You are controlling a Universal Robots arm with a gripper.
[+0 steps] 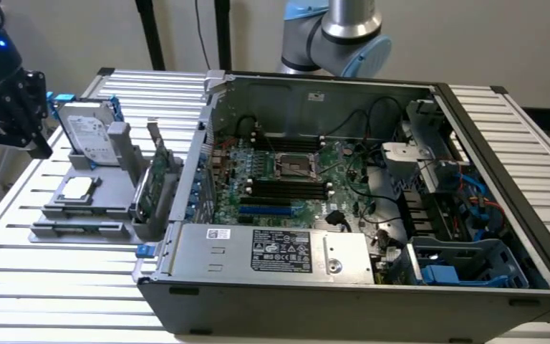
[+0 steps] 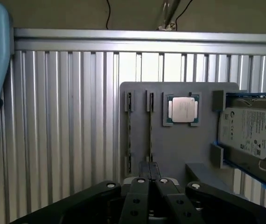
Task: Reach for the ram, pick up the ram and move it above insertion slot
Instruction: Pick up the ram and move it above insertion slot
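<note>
The slatted table (image 1: 55, 287) carries an open computer case (image 1: 304, 93) and, toward the exterior view's left, a grey holder (image 2: 179, 149). A hard drive (image 2: 247, 130) leans on the holder. The pincer (image 2: 149, 165) hangs above the holder, fingers pressed together and gripping nothing. A processor chip (image 2: 182, 109) lies flat on the holder. Beside the chip, the ram (image 2: 150, 126) stands on edge in a slot, in line with the pincer's tips.

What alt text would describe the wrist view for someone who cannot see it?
A black robot gripper, jaws together, hangs over a grey holder tray on a ribbed metal table. The tray carries two thin ram sticks on edge, a square silver processor chip and a silver labelled hard drive.
</note>
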